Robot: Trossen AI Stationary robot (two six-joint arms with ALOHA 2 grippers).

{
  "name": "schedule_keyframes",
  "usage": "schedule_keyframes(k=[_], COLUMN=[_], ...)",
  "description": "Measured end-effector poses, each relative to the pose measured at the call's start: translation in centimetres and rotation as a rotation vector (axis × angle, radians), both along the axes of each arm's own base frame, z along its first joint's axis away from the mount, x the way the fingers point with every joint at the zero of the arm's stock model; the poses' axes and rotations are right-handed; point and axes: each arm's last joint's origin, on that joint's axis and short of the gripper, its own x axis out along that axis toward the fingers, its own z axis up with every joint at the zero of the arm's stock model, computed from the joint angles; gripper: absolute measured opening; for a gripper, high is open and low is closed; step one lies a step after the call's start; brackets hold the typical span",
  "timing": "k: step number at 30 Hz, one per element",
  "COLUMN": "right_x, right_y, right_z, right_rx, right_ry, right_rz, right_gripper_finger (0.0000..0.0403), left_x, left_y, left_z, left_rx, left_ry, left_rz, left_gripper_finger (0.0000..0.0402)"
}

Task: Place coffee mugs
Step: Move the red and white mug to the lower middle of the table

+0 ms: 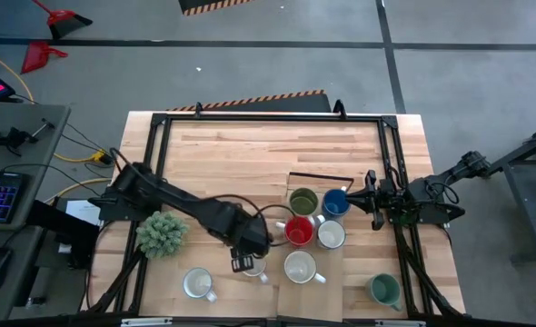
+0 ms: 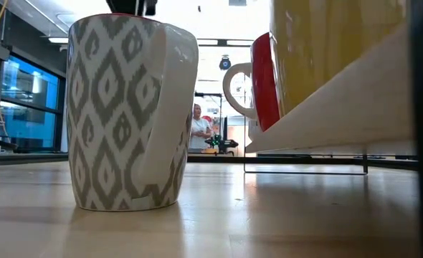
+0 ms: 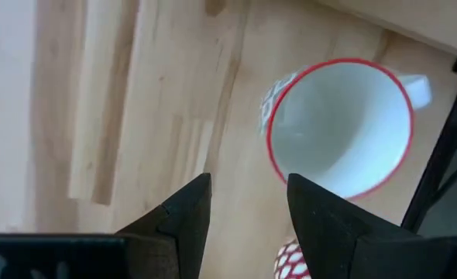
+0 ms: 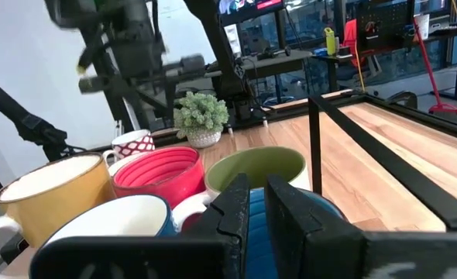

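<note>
Several mugs stand close together right of the table's middle: olive green (image 1: 302, 201), blue (image 1: 334, 203), red (image 1: 297, 232), white (image 1: 331, 235) and cream (image 1: 299, 267). A teal mug (image 1: 384, 291) and a grey-patterned white mug (image 1: 196, 283) stand near the front edge. My left gripper (image 1: 243, 262) is open and points down at the table, just beside a red-rimmed white mug (image 3: 338, 128). My right gripper (image 1: 366, 201) reaches in level from the right, its fingers (image 4: 236, 205) nearly together at the blue mug (image 4: 325, 208). My right gripper comes level from the table's right side and the blue mug (image 4: 257, 213) shows in the slit between its two fingers. The fingers hide which part of it, if any, is between them. I cannot tell whether the mug is lifted.
A raised wooden board (image 2: 333, 107) on a thin metal frame carries the red and cream mugs. A bushy green plant (image 1: 162, 233) stands at the left, by my left arm. A black frame (image 1: 268, 118) runs round the table. A person (image 2: 198, 127) stands far behind.
</note>
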Motion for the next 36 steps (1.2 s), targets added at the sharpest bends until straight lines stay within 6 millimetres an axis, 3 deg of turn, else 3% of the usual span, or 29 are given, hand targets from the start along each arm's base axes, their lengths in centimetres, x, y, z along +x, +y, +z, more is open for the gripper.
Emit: schedule_keyframes(k=[4,10,14,22,29,36], right_x=[0.0,0.0,0.0,0.0,0.0,0.0], right_y=[0.0,0.0,0.0,0.0,0.0,0.0], right_z=[0.0,0.0,0.0,0.0,0.0,0.0], right_rx=[-0.001,0.004,0.061,0.212,0.277,0.3], right_ry=[0.001,0.001,-0.003,-0.011,-0.012,-0.013], right_rz=[0.0,0.0,0.0,0.002,0.003,0.004], right_gripper_finger=[0.003,0.003,0.003,0.003,0.003,0.003], left_x=[-2.0,-6.4,-9.0,-13.2,-13.6,-13.5], left_y=[0.2,-0.3,-1.5,-4.0,-5.2,-5.6], left_z=[2.1,4.7,5.3,2.2,-0.7,-2.2], left_rx=[0.062,0.166,0.147,0.064,-0.011,-0.059], left_ry=[-0.019,0.044,-0.037,-0.03,0.0,0.01], left_rz=[-0.018,-0.016,0.007,0.066,0.085,0.128], left_gripper_finger=[0.0161,0.0161,0.0161,0.0161,0.0161,0.0161])
